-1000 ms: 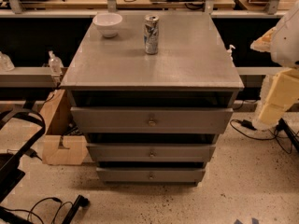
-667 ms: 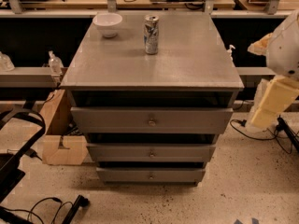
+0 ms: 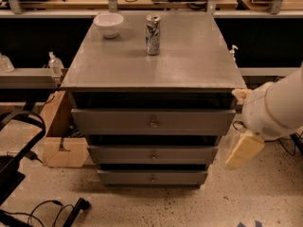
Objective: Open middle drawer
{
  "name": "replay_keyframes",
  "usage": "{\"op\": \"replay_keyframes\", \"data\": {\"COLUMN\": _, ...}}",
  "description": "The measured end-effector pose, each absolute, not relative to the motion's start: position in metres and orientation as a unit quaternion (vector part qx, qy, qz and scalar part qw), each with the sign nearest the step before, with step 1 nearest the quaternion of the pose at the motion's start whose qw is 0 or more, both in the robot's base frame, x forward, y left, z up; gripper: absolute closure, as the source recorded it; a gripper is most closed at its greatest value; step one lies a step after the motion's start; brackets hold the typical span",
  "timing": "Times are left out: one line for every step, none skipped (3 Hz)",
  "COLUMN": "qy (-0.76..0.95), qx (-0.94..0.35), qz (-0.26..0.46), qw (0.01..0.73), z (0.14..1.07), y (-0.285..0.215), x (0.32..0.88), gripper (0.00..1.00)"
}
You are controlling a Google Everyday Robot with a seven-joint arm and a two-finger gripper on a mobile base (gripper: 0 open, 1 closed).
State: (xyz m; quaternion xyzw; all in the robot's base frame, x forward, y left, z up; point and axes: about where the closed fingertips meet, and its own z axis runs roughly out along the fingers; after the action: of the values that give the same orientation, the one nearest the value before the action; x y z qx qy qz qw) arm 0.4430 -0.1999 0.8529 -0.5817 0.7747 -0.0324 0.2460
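The claw (image 3: 244, 150) hung right of the cabinet (image 3: 189, 65), near the middle drawer (image 3: 123, 154) but apart from it. It was released, not clenched. Its arm (image 3: 279, 108) ran off the right edge.

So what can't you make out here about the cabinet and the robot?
All in the camera view:
- The arm: cut off by the right edge. Only its hand shows, hanging just right of the cabinet, level with the middle drawer.
- Drawer contents: hidden behind the grey fronts.
- Gap above the middle drawer: too dark to see into.
- Print on the can: too small to read.
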Motion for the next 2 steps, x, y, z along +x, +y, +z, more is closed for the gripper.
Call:
{"op": "replay_keyframes", "data": {"qy": 0.782, "qx": -0.563, "qz": -0.060, "qw": 0.260, "z": 0.813, "y": -0.197, "x": 0.449, "gripper": 0.00}}
{"op": "replay_keyframes", "data": {"qy": 0.792, "qx": -0.529, "qz": -0.087, "qw": 0.291, "z": 0.798, "y": -0.191, "x": 0.483, "gripper": 0.00}}
